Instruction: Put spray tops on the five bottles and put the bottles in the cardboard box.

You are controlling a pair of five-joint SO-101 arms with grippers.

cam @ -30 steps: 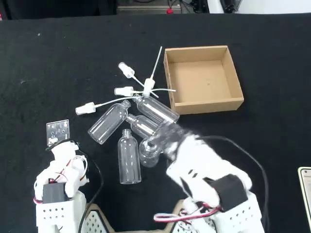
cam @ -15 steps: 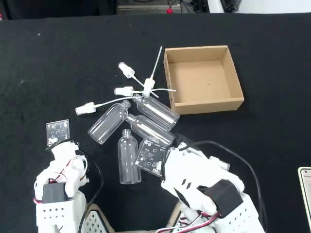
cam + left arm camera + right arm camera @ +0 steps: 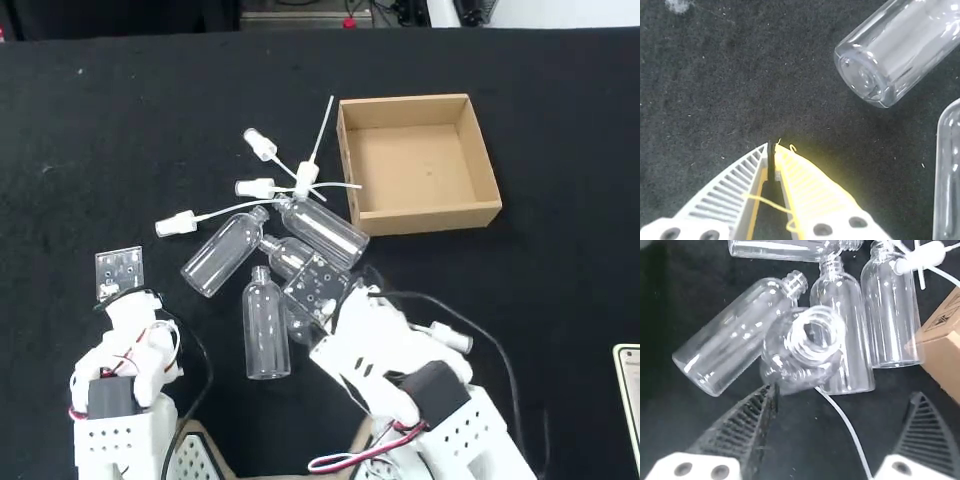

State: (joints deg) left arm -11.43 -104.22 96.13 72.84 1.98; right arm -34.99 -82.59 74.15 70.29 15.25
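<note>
Several clear bottles lie clustered left of the cardboard box (image 3: 420,160): one (image 3: 225,250) slanted, one (image 3: 265,320) pointing away, one (image 3: 320,225) by the box. In the right wrist view an upright bottle (image 3: 807,342) shows its open neck among lying bottles (image 3: 735,350) (image 3: 890,315). My right gripper (image 3: 840,407) hovers open just short of it, a thin white tube (image 3: 845,427) between its fingers. White spray tops (image 3: 260,145) (image 3: 255,187) (image 3: 175,223) (image 3: 307,175) lie scattered behind the bottles. My left gripper (image 3: 772,150) is shut and empty near a bottle's base (image 3: 880,55).
The right arm (image 3: 390,360) covers the near side of the bottle cluster. A corner of the box (image 3: 945,325) sits close beside the bottles. Black cloth (image 3: 560,250) stretches to the right of the box. A white-edged object (image 3: 628,375) lies at the right edge.
The right arm has swung over the bottle cluster and now covers the upright bottle in the high view. The left arm has stayed still.
</note>
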